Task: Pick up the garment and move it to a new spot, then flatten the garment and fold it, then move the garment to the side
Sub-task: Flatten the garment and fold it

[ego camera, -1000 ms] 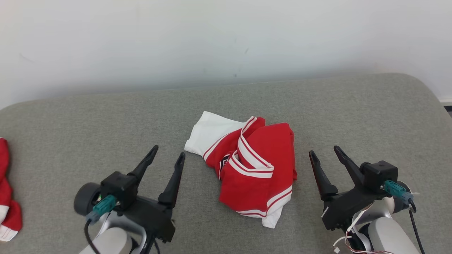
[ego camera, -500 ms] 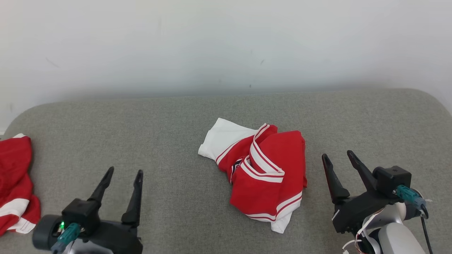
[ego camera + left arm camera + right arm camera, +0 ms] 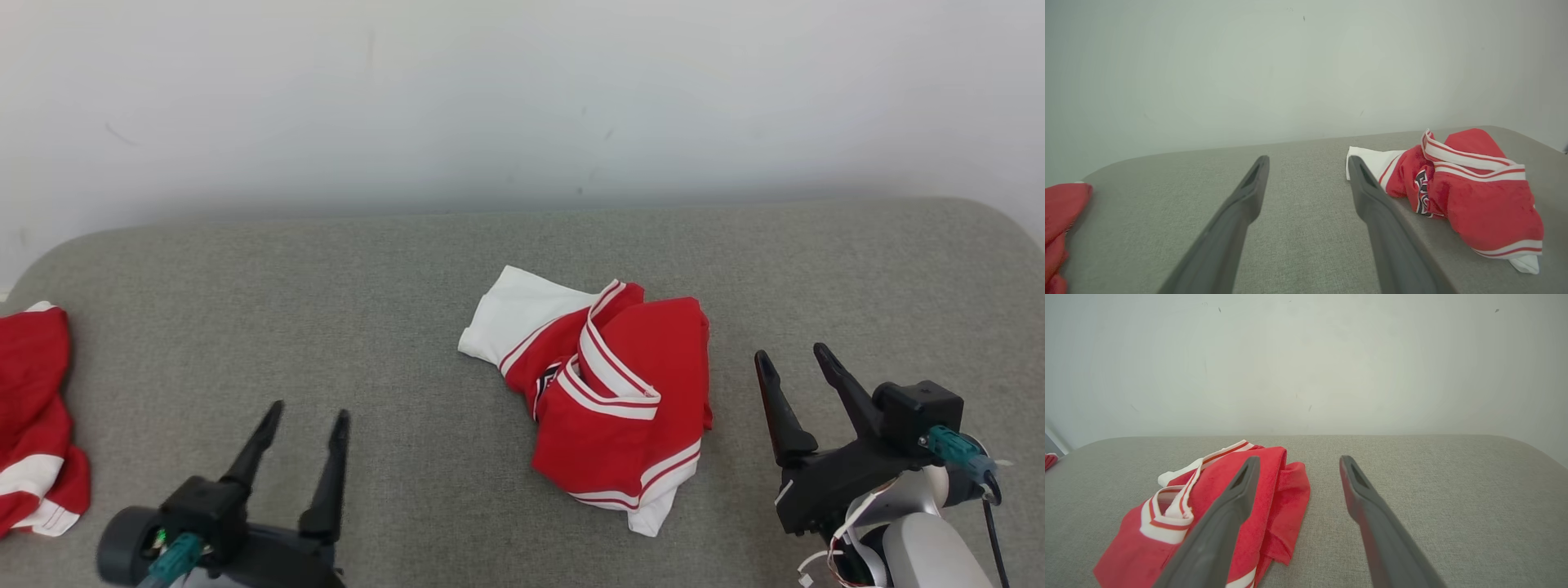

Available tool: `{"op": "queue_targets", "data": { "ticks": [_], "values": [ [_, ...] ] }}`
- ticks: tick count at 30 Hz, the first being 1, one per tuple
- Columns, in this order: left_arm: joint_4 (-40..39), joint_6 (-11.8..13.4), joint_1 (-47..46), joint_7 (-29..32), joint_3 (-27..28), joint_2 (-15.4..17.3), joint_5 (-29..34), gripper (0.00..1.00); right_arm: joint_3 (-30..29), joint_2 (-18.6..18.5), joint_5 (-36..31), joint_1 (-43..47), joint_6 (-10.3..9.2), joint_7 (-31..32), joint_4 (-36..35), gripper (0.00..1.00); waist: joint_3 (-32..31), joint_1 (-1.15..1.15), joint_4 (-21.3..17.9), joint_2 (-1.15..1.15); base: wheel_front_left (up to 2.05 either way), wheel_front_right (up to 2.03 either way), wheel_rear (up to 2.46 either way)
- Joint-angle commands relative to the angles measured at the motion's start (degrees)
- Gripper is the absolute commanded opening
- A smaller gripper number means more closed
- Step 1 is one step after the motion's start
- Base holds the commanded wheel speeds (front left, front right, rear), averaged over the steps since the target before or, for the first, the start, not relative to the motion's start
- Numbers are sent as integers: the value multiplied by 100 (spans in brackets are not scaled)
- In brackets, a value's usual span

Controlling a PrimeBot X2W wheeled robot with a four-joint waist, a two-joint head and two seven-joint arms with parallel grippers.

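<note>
**Left jaws.** Wide apart, nothing between them. The two long dark fingers [image 3: 331,482] stand at the near left of the worktop [image 3: 245,286] and point toward the wall [image 3: 522,98]. A teal connector [image 3: 175,555] sits at the wrist, with a small green light beside it.

**Right jaws.** Wide apart and empty. Their fingers [image 3: 780,416] stand near the garment's right edge without touching it. White and red wires [image 3: 824,555] hang loose under the wrist.

**Garment** [image 3: 620,392]. It is red with white sleeve and hem panels and red-and-white striped trim. It lies crumpled in a heap at the middle of the worktop, between the two arms and closer to the right one. In the right wrist view one finger stands in front of its red body [image 3: 1274,486].

**Writing.** Dark lettering with a white outline [image 3: 1421,192] runs down a fold on the garment's left side. The creases hide most of it and it cannot be read. No brand or label can be made out.

**Worktop.** It is covered in grey woven fabric and has rounded far corners.

**Wall.** Plain and off-white, with a few small dark specks and scuffs, directly behind the worktop.

**Other item.** A second red cloth [image 3: 33,408] with white trim lies bunched at the worktop's far left edge, well apart from the garment.
</note>
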Motion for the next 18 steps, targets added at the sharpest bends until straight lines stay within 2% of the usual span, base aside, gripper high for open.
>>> {"op": "queue_targets", "data": {
  "ticks": [1,8,9,12,18],
  "values": [
    [38,-128,-165,-31,-97,-52,113,100,29,-16,3,-71,-2,-33,-20,100,71,1,-62,0,0,0,0],
    [279,-588,-728,131,-619,-394,294,100,43,-17,58,-170,-2,-102,32,100,181,1,-389,0,0,0,0],
    [367,-716,-893,203,-748,-491,341,100,45,-16,74,-198,-2,-109,52,100,213,1,-513,0,0,0,0],
    [467,-855,-1045,260,-858,-578,366,100,60,-17,93,-228,-2,-136,64,100,258,1,-644,0,0,0,0],
    [891,-1423,-1517,562,-1302,-791,432,100,133,-16,177,-312,-2,-205,104,100,425,1,-1004,0,0,0,0]
  ]
}}
